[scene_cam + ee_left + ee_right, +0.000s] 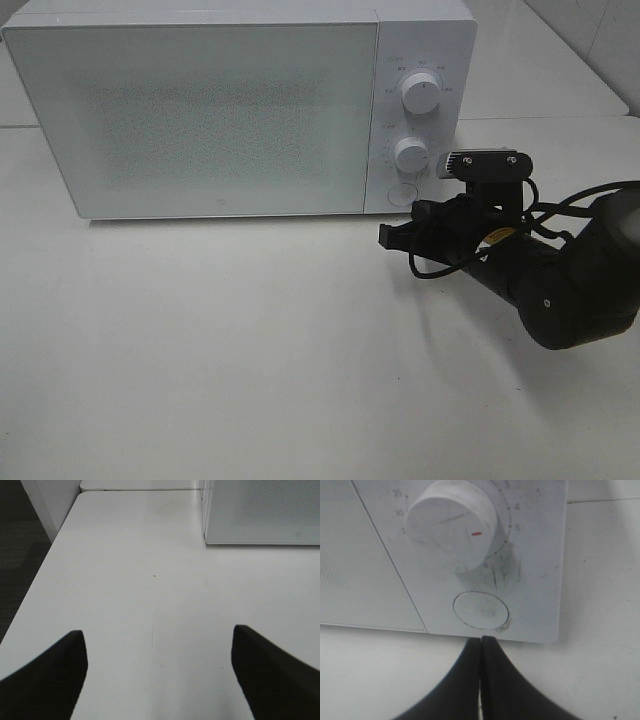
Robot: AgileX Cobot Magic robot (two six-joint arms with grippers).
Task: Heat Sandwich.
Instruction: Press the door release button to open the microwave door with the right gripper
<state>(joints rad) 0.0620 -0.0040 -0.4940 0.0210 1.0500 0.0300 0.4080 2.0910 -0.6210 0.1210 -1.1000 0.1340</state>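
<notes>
High view. A white microwave [200, 110] was seen at the back of the table [250, 380], its frosted door [190, 115] shut. Two knobs were noted on the panel, an upper knob [421, 95] and a lower knob [411, 154], with a round button [403, 192] under them. The right gripper [384, 235] was held low, just in front of the panel and below the button. No sandwich was seen on the table. Whether it lay behind the door could not be told.

Left wrist view. The left gripper [157, 632] was spread wide and held nothing. Only bare table was seen under it, with a corner of the microwave off to one side, well apart from the fingers.

Right wrist view. The right gripper [481, 640] was pinched tight, finger against finger, nothing between. Its tips were seen right at the lower rim of the round button [481, 611]. Contact could not be confirmed. The lower knob [452, 525] was seen just beyond it, with a red mark on its face. Scuffs were noted around the button.

Step judged: the door button was about to be pressed with the closed tips. Next move, as judged: the tips to be brought to the middle of the button, then pushed straight in, squarely, so they would not slip off the rim.
</notes>
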